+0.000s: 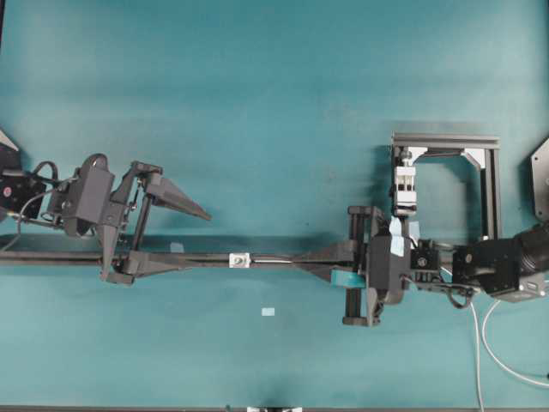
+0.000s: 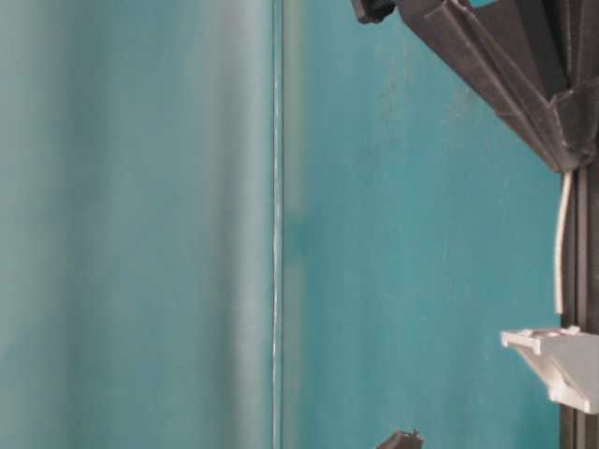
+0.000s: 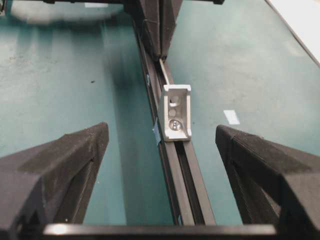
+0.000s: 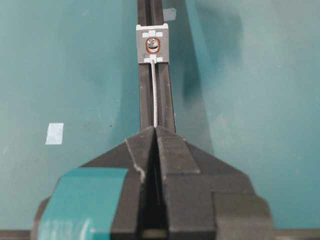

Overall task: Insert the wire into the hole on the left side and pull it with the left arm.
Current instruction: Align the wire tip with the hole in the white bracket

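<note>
Centrally, a long black rail [image 1: 206, 259] runs left to right across the teal table [image 1: 274, 103], with a small white-silver bracket [image 1: 240, 259] fixed on it about midway between the two arms. Hole [image 4: 152, 45]: a dark opening in the upright face of the bracket, facing the right gripper. Wire [image 4: 154, 95]: thin, whitish-grey, lying along the rail groove from the closed tips of the right gripper [image 4: 155, 131] to the foot of the bracket; its end reaches the bracket's lower edge, and whether it has entered the hole cannot be told. Right gripper: black with teal tape [image 4: 82, 200] on its body, jaws closed on the wire, pointed along the rail toward the bracket. Left gripper [image 1: 184, 236]: plain black, jaws spread wide and holding nothing, one finger [image 3: 55, 165] on each side of the rail, tips short of the bracket on its far side from the wire. Left arm [image 1: 81, 199]: black, at the left edge of the table. Other items: a small pale tape rectangle [image 1: 268, 311] on the table below the rail; a black and silver frame [image 1: 467, 172] at the upper right behind the right arm; white cables [image 1: 493, 343] trailing off at lower right. Nothing lies on the rail between wire tip and bracket.
</note>
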Robot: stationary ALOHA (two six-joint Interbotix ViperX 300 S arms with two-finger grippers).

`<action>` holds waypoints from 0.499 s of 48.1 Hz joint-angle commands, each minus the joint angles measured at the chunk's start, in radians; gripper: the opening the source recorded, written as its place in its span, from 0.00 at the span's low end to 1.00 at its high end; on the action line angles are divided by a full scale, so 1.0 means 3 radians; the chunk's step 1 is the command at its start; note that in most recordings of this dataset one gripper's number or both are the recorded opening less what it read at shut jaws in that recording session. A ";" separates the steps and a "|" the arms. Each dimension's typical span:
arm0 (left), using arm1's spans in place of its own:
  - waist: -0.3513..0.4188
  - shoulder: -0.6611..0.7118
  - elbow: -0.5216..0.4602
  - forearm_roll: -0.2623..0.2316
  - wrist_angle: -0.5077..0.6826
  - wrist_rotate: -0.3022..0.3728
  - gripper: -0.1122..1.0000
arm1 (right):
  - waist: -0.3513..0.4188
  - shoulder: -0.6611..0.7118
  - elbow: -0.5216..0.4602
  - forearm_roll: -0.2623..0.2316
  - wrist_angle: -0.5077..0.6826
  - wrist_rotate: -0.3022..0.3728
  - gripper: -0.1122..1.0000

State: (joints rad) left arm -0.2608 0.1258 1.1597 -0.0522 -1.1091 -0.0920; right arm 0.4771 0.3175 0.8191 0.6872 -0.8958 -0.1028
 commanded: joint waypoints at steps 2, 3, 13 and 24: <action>-0.0010 -0.0031 -0.0036 -0.0005 -0.0010 0.0000 0.82 | -0.0015 -0.0046 -0.0046 0.0005 -0.0031 0.0005 0.15; -0.0010 -0.0031 -0.0031 -0.0005 -0.0010 0.0000 0.82 | -0.0015 -0.0046 -0.0051 0.0005 -0.0031 0.0005 0.15; -0.0010 -0.0031 -0.0036 -0.0005 -0.0010 0.0000 0.82 | -0.0020 -0.0015 -0.0072 0.0005 -0.0087 0.0005 0.15; -0.0010 -0.0031 -0.0041 -0.0005 -0.0010 0.0000 0.82 | -0.0031 0.0020 -0.0107 0.0005 -0.0087 0.0000 0.15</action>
State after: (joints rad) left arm -0.2608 0.1258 1.1566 -0.0522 -1.1075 -0.0920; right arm 0.4709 0.3375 0.8023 0.6872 -0.9143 -0.1028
